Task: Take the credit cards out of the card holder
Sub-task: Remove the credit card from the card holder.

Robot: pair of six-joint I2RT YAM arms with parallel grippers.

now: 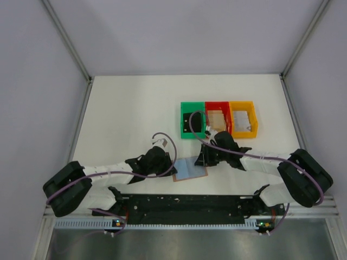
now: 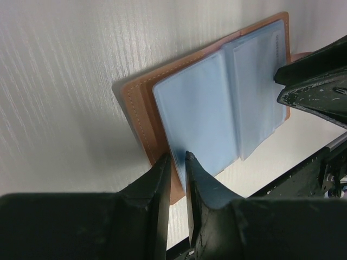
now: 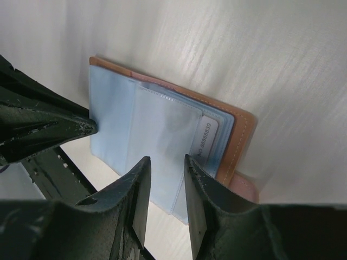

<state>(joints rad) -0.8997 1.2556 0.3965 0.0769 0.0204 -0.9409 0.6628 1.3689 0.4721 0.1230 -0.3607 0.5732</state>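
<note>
card holder (image 1: 191, 168) lying open at near edge of table (image 1: 124, 108) | left gripper (image 2: 174, 158) straddling its edge, jaws nearly together, hold unclear | right gripper (image 3: 167, 161) hovering, jaws apart | advice: pinning cover, pinching only credit card (image 3: 206, 138)

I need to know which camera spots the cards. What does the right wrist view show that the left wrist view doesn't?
Only the right wrist view: a clear look at a credit card, pale with printed digits, peeking from a pocket beside the card holder's brown edge, and the right pincer open over a blue-grey flap. Only the left wrist view: the left pincer from behind, fingers close together at a page's edge, and the stitched leather border; the card only faintly visible. Both: the holder open, blue-grey side up, on the table, with the other arm's pincer at its far side.
</note>
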